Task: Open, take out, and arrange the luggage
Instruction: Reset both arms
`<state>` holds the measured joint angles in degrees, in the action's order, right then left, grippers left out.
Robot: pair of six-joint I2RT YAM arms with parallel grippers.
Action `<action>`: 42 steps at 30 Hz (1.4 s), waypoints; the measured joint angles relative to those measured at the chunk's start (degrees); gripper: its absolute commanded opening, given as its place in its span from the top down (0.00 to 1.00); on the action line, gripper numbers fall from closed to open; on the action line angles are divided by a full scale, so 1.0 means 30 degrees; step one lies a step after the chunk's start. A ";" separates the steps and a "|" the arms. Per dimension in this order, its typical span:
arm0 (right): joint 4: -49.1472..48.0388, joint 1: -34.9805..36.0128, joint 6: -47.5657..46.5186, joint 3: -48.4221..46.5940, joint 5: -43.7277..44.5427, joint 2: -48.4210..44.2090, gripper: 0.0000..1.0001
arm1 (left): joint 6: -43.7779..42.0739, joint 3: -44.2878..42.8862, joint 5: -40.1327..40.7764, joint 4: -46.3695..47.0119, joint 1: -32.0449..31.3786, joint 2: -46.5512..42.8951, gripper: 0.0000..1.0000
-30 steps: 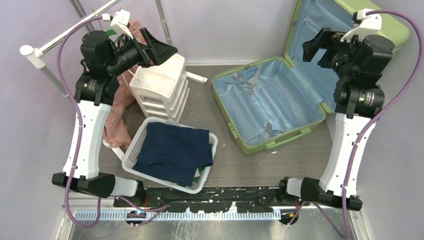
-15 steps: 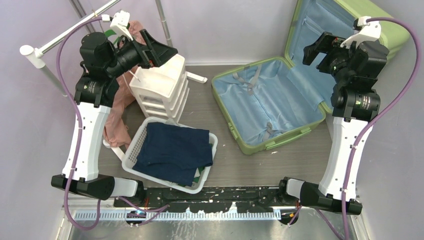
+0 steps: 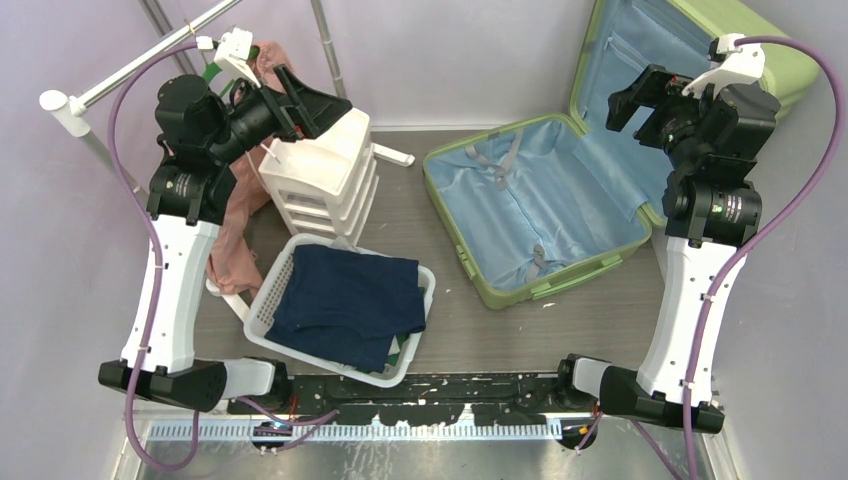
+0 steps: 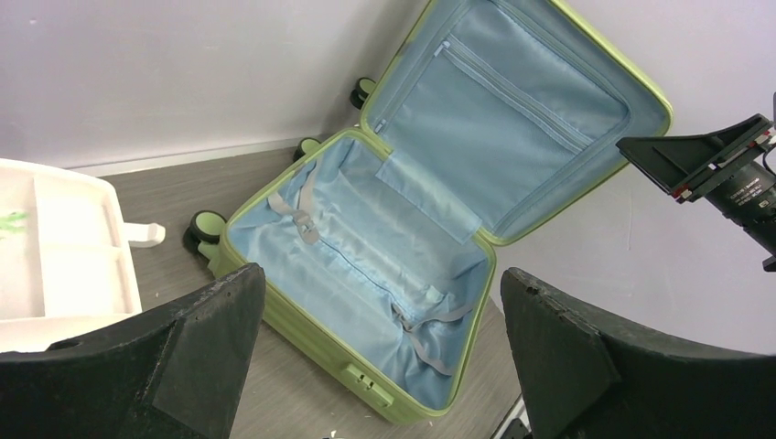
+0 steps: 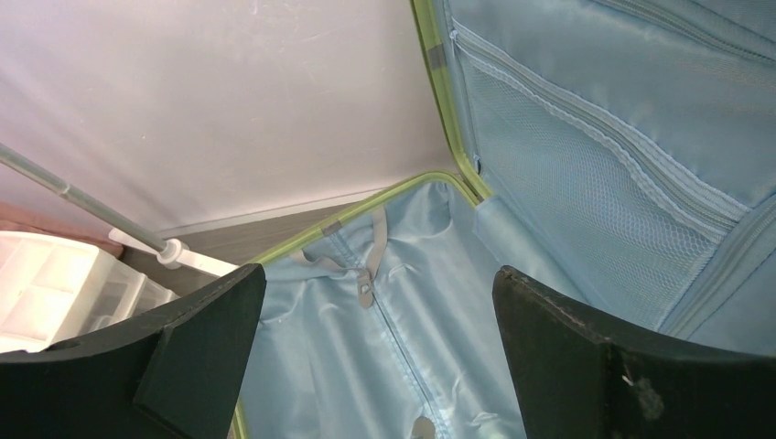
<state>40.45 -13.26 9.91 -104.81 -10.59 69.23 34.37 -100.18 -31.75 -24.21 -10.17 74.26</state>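
The luggage (image 3: 535, 215) is a light-green hard-shell suitcase lying open at the right of the table. Its blue-lined base is flat and its lid (image 3: 640, 45) leans against the back right wall. Grey straps cross the bare base lining (image 4: 366, 265). The lid's mesh zip pocket (image 5: 595, 183) fills the upper right of the right wrist view. My left gripper (image 3: 322, 92) hangs open over the white drawer unit, facing the suitcase, with nothing between its fingers (image 4: 183, 357). Over the suitcase's hinge side my right gripper (image 3: 632, 97) is raised, open and holding nothing, its fingers (image 5: 622, 366) wide apart.
A white stacked drawer unit (image 3: 320, 180) stands at the back left. In front of it a white perforated basket (image 3: 266, 288) holds dark navy clothes (image 3: 345, 300). A pink garment (image 3: 235, 230) hangs from the clothes rail (image 3: 130, 65) at far left.
The left arm has barely moved. The right wrist has stayed almost still over the suitcase. Both grippers stay open and nothing else has moved.
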 measured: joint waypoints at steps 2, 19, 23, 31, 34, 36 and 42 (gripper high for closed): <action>0.0000 0.0000 0.0007 0.0000 0.0000 0.0000 0.00 | 0.0007 0.0080 0.0000 0.0080 0.0044 -0.0087 0.00; -0.0007 0.0000 0.0204 0.0000 -0.0073 0.0007 0.00 | 0.0335 0.1377 0.0000 0.0459 0.0233 -0.1093 0.00; -0.0007 0.0000 0.0204 -0.0007 -0.0080 0.0007 0.00 | 0.0401 0.1479 0.0007 0.0532 0.0313 -0.1151 0.00; 0.0000 0.0000 0.0204 -0.0007 -0.0080 0.0007 0.00 | 0.0408 0.1596 0.0007 0.0568 0.0350 -0.1304 0.00; 0.0000 0.0000 0.0204 -0.0007 -0.0080 0.0007 0.00 | 0.0408 0.1625 0.0007 0.0568 0.0386 -0.1377 0.00; 0.0000 0.0000 0.0204 -0.0007 -0.0073 0.0007 0.00 | 0.0415 0.1632 0.0007 0.0568 0.0401 -0.1413 0.00; 0.0000 0.0000 0.0204 -0.0007 -0.0073 0.0007 0.00 | 0.0415 0.1661 0.0007 0.0568 0.0423 -0.1515 0.00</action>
<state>40.45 -13.26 10.52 -104.84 -10.81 69.25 35.62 -95.20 -31.73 -22.50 -8.91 69.71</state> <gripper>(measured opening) 0.996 0.995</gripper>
